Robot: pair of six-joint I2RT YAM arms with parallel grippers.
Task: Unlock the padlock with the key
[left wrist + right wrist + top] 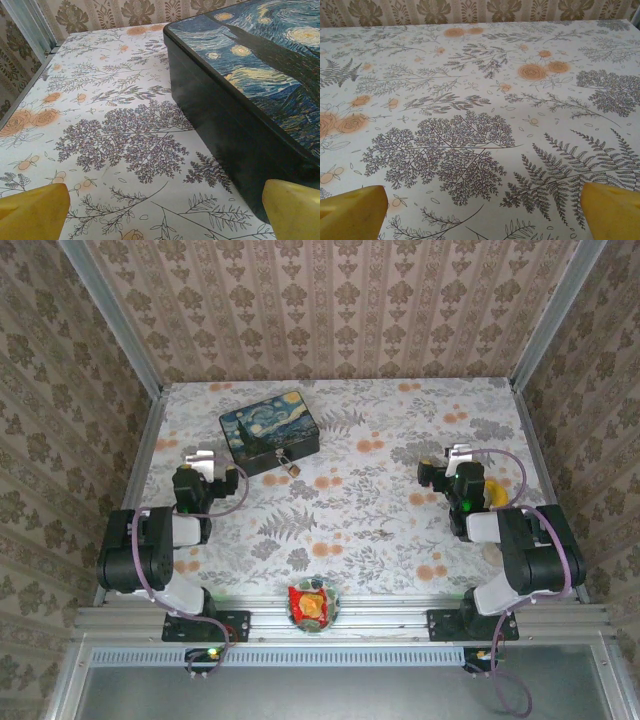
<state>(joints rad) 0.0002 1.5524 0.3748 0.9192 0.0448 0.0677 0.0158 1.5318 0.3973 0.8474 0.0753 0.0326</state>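
The tiny brass padlock hangs at the front side of the Starry Night tin, its thin shackle hooked to the tin's latch. A small dark sliver lies on the tablecloth mid-table; it may be the key, but it is too small to tell. My left gripper sits left of the tin, open and holding nothing. In the left wrist view the tin's dark side wall is just right of the gap between the yellow fingertips. My right gripper is open over bare cloth, with yellow fingertips spread wide.
A yellow curved object lies beside the right arm. A glass bowl with red and yellow wrapped items stands at the near edge between the arm bases. Patterned walls and metal posts enclose the floral table.
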